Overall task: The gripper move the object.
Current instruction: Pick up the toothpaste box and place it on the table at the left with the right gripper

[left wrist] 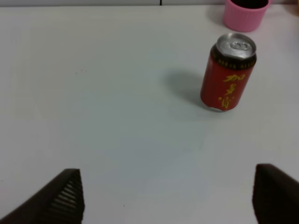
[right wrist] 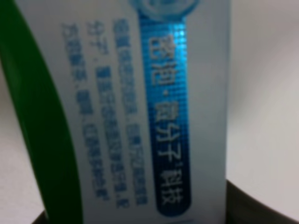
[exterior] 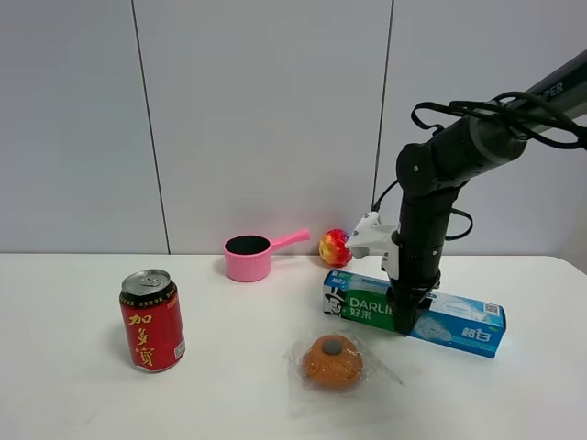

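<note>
The toothpaste box (exterior: 459, 321), teal-blue and green with white "DARLIE" lettering, lies on the white table at the right. My right gripper (exterior: 405, 323) reaches straight down onto the middle of the box. In the right wrist view the box (right wrist: 140, 116) fills the frame between dark finger edges that touch both its sides. My left gripper (left wrist: 163, 200) is open and empty, its fingertips (left wrist: 65, 196) well above bare table, well short of the red can (left wrist: 229, 72). The left arm does not show in the high view.
A red drink can (exterior: 151, 321) stands at the left. A wrapped orange bun (exterior: 332, 360) lies just in front of the box. A pink pot (exterior: 249, 257) and a red-yellow ball (exterior: 335, 247) sit at the back by the wall.
</note>
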You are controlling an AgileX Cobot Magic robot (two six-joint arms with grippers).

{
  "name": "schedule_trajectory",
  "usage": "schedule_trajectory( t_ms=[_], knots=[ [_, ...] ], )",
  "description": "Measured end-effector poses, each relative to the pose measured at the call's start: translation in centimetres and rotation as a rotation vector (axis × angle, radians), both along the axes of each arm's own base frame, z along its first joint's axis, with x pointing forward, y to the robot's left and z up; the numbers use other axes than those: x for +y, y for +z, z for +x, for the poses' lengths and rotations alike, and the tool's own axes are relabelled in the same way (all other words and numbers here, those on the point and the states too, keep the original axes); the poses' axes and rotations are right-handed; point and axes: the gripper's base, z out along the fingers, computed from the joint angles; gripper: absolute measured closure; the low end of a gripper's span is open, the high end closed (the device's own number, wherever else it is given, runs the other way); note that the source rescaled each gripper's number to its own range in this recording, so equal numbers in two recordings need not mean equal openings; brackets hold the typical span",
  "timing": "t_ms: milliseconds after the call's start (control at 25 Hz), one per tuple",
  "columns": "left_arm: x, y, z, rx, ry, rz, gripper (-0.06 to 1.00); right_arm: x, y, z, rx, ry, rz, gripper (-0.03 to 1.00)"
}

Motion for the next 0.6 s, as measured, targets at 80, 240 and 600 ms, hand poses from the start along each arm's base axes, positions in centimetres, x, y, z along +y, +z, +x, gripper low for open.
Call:
schedule_trajectory(
  t_ms=[80,240,600],
  knots=[
    [0.0,0.0,0.0,0.000,0.000,0.000,-0.06,0.6,0.6,-0.2,-0.007,0.036,0.014,0.97],
    [0.0,0.0,0.0,0.000,0.000,0.000,-0.06,2.0,3.5,-0.9,-0.058,0.067,0.059,0.97],
    [0.0,0.0,0.0,0.000,0.000,0.000,-0.06,6.0,13.0,-4.3,-0.158,-0.077,0.386,0.97]
  ],
)
